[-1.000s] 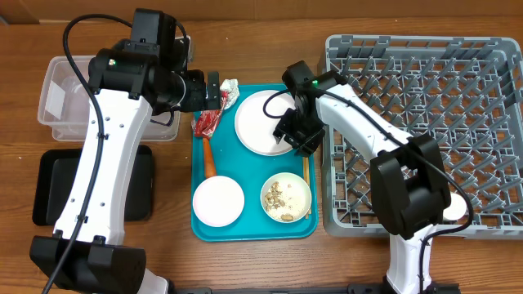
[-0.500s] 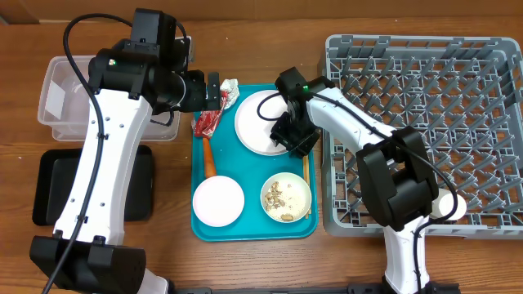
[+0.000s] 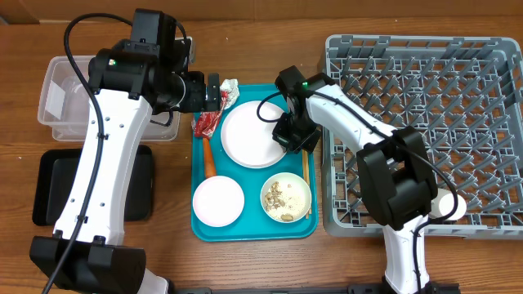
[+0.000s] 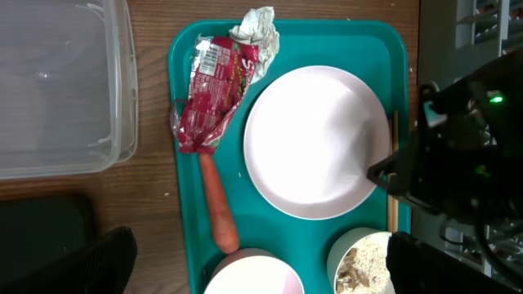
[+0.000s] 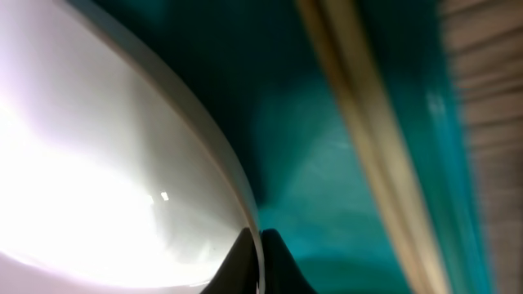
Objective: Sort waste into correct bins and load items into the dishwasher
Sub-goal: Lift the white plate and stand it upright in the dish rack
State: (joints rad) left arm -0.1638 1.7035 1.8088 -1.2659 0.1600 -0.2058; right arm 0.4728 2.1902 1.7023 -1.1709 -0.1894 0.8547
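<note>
The large pale plate [image 3: 252, 135] lies on the teal tray, and my right gripper [image 3: 288, 140] is shut on its right rim. In the right wrist view the two fingertips pinch the plate's edge [image 5: 255, 214]. My left gripper [image 3: 214, 90] hangs open above the tray's left side, holding nothing. Below it are the red wrapper [image 4: 214, 90], the crumpled napkin [image 4: 257, 24] and the orange carrot stick [image 4: 219, 208]. An empty white bowl [image 3: 218, 201] and a bowl of food scraps [image 3: 286, 198] stand at the tray's front. A white cup [image 3: 449, 204] sits in the grey dish rack [image 3: 425, 122].
The clear tub [image 3: 61, 98] stands at the left, with the black tray [image 3: 49, 188] in front of it. Wooden chopsticks [image 3: 306, 175] lie along the right edge of the teal tray [image 3: 253, 229], right beside the rack's wall.
My right gripper has closed on the plate's right rim, and the plate has shifted toward the tray's front left. The left arm has not moved.
</note>
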